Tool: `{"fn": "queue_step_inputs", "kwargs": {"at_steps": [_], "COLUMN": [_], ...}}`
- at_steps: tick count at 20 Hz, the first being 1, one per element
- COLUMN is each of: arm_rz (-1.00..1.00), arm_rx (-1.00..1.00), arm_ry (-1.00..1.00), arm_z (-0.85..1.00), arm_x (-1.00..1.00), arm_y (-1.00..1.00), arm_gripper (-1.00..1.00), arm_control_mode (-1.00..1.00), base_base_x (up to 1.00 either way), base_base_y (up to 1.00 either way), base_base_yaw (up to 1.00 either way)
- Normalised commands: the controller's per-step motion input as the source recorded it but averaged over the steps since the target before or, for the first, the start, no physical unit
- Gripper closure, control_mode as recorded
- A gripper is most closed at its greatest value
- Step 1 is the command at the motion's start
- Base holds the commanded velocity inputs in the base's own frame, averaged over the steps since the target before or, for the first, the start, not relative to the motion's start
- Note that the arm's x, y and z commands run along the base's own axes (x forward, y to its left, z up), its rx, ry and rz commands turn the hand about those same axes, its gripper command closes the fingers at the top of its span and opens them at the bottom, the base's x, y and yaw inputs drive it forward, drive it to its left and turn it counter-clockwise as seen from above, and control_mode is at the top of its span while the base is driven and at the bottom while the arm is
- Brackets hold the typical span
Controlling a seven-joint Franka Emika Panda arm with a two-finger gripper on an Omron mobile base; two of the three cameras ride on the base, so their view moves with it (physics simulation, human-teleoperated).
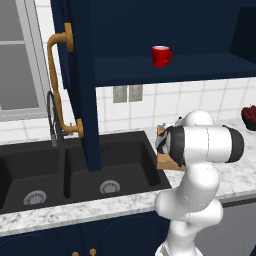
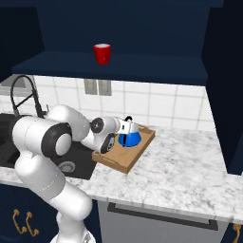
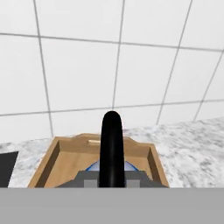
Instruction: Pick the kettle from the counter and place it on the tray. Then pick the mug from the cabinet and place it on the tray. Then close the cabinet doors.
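Rightward, gripper (image 2: 127, 127) clenched on kettle (image 2: 129, 138) over tray (image 2: 124, 161); mug (image 1: 161, 55) shelved

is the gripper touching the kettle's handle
Touching. In the hand view the gripper is shut around the black handle of the kettle, above the tray.

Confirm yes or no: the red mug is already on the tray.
No: in the right base view the red mug stands on the cabinet shelf, while the tray below holds the blue kettle.

Glossy white arm (image 1: 200, 165), dark joint bands
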Motion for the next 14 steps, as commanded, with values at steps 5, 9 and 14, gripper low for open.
{"fn": "queue_step_inputs", "kwargs": {"at_steps": [5, 9, 14], "arm_rz": [0.00, 0.03, 0.04], "arm_rx": [0.00, 0.00, 0.00], "arm_ry": [0.00, -0.01, -0.01], "arm_z": [-0.18, -0.16, -0.03], "arm_x": [0.00, 0.09, 0.13], "arm_y": [-0.01, -0.09, -0.20], "arm_gripper": [1.00, 1.00, 1.00], "arm_control_mode": [-1.00, -1.00, -1.00], "base_base_x": [0.00, 0.00, 0.00], "base_base_y": [0.00, 0.00, 0.00], "base_base_yaw": [0.00, 0.00, 0.00]}}
